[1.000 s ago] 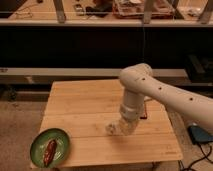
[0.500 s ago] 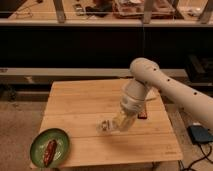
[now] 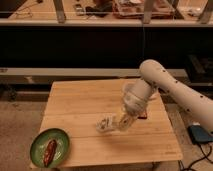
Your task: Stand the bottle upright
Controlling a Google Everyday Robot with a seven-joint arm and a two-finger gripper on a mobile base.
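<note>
The worktop [image 3: 80, 100] is a rectangular surface of pale wooden slats with the grain running left to right. The bottle [image 3: 104, 124], small, clear and whitish, is located near the middle of the worktop, slightly towards the front edge. It is not upright: its long axis is seen lying at a slant, roughly in line with the end effector [image 3: 115, 123], which is positioned directly at the bottle's right end. The end effector is closed on the bottle, but it cannot be told which end carries the cap. The arm [image 3: 165, 85], smooth, white and rounded, reaches down from the right. A round green plate [image 3: 64, 145] holding an elongated brown food item [image 3: 50, 152] rests at the front left corner, well apart from the bottle.
</note>
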